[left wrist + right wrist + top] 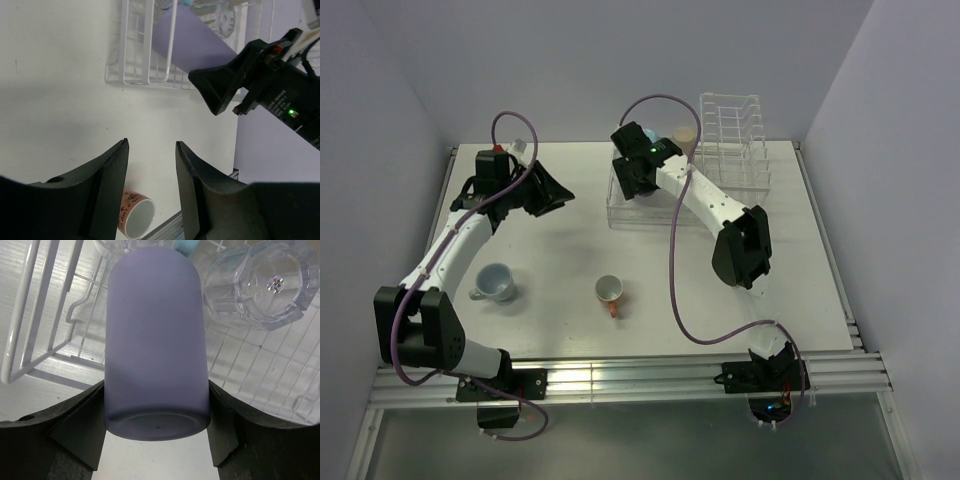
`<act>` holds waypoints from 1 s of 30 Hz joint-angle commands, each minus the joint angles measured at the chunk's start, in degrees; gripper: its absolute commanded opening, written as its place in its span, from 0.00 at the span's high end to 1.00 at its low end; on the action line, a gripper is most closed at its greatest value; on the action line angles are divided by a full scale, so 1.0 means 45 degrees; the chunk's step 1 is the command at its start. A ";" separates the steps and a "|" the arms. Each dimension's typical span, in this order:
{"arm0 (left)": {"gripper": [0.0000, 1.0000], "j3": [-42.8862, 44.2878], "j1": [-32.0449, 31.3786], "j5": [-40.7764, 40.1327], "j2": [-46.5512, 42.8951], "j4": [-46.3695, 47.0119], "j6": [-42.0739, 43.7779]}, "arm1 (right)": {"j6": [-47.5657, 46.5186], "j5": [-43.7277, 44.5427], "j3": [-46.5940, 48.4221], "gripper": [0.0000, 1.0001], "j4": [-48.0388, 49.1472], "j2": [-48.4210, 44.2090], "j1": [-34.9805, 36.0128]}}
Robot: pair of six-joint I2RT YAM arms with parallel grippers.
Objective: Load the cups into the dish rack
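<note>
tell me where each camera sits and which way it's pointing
Top external: above and behind the bases, looking down on the table, rack, grey mug and orange mug; left arm and right arm both show.
Left wrist: on the left arm, looking past its open left fingers across the table to the rack; the right fingers show too.
Right wrist: on the right arm, looking past the right fingers opening around the purple cup, with a clear glass and the rack beyond.
Shared: both wrist views show the purple cup and rack.
</note>
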 commanded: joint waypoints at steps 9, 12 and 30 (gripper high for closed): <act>0.53 0.0285 -0.1600 -0.3077 0.2313 0.1671 -0.2027 | 0.0316 0.0394 0.0237 0.23 0.1407 -0.0645 0.0074; 0.53 0.0519 -0.1835 -0.3371 0.3056 0.2062 -0.2360 | 0.0277 0.0472 0.0237 0.22 0.1427 -0.0684 0.0093; 0.53 0.0872 -0.2090 -0.3957 0.3234 0.1810 -0.2126 | 0.0335 -0.0016 -0.0817 0.21 0.2129 -0.1893 -0.0043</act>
